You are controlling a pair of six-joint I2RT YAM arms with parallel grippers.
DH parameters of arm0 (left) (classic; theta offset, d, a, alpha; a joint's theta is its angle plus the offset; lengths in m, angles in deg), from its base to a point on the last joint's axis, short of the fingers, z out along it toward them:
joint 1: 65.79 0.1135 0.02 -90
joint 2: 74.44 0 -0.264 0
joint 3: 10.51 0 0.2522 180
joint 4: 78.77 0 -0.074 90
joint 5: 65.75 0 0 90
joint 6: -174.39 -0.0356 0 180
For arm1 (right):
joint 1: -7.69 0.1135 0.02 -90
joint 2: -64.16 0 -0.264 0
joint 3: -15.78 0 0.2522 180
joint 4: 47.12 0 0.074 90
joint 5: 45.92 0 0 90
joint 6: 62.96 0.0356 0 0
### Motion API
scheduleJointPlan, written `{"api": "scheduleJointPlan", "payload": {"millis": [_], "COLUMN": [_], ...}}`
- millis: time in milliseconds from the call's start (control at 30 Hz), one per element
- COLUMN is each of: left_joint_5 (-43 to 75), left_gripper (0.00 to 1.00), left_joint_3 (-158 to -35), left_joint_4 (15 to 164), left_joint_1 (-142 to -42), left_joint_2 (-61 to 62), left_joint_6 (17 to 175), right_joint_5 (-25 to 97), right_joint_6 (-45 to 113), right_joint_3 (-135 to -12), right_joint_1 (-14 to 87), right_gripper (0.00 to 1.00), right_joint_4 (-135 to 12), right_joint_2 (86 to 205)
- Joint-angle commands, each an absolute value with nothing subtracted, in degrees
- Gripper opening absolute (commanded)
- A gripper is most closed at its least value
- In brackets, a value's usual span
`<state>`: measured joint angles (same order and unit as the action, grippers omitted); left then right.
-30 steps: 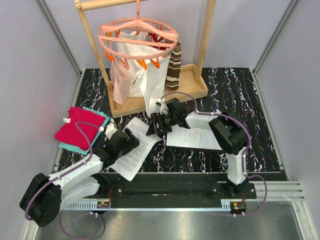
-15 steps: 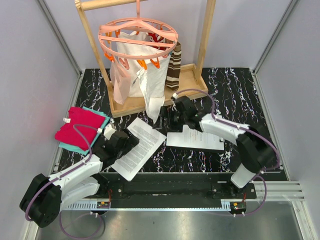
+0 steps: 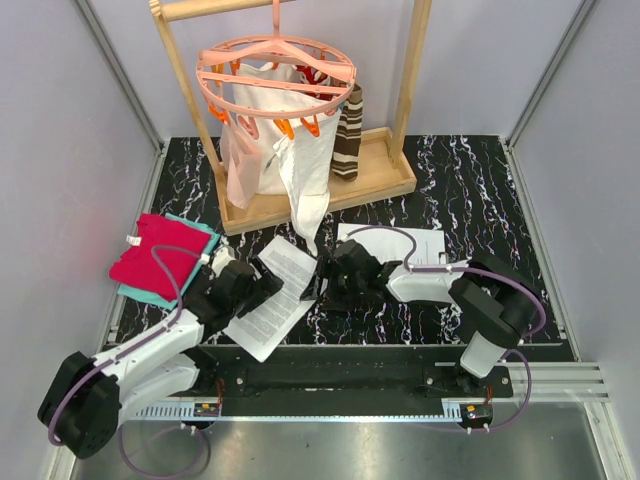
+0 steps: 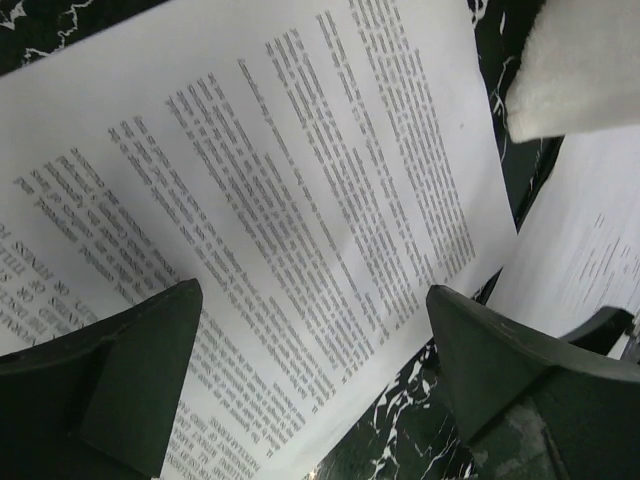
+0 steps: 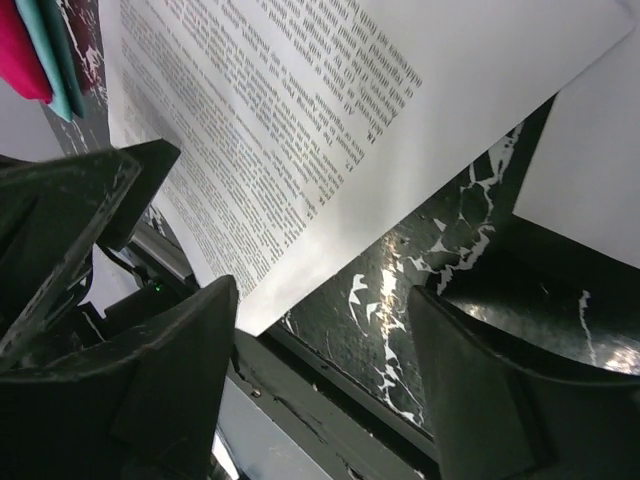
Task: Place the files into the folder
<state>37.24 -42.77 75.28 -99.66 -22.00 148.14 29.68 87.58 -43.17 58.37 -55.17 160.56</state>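
Files (image 3: 283, 282), white sheets, dense small black print

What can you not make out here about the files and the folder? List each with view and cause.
- Folder: top view, near edge hidden by the right arm; cut off at the left wrist view's right edge.
- Print on the left sheet: blurred in the left wrist view, too small from above.
- Sheets per pile: too thin to count, any view.
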Motion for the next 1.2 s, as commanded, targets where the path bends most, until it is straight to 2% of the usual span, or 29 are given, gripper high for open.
{"api": "scheduleJointPlan", "payload": {"millis": [0,100,367,467,733,867,1167], "left_joint_5": [36.88,39.87,42.27,40.33,36.02,35.41,34.18], "left_gripper": [0.99,0.99,0.99,0.99,0.99,0.99,0.99], "left_joint_3": [-50.09,-54.13,-54.33,-52.05,-43.26,-40.62,-37.72], "left_joint_4": [71.12,69.37,73.14,74.19,73.32,71.82,70.33], "left_joint_1": [-99.46,-97.79,-93.57,-92.86,-92.95,-92.95,-92.95], "left_joint_2": [-25.22,-22.25,-6.61,-5.10,-15.88,-21.52,-24.78], "left_joint_6": [141.27,138.45,137.74,139.84,150.99,153.82,155.84], "right_joint_5": [32.82,34.84,40.20,42.23,47.33,47.59,46.28], "right_joint_6": [92.60,96.63,104.83,105.97,107.73,106.85,98.70], "right_joint_3": [-43.51,-42.72,-43.77,-45.08,-43.51,-42.63,-44.55], "right_joint_1": [59.72,61.12,65.17,66.58,67.81,67.81,67.29], "right_gripper": [0.73,0.67,0.69,0.70,0.72,0.73,0.81], "right_joint_4": [-50.78,-50.16,-50.51,-53.06,-53.06,-47.90,-38.74], "right_joint_2": [161.99,162.69,166.02,166.99,167.70,169.01,168.67]}}
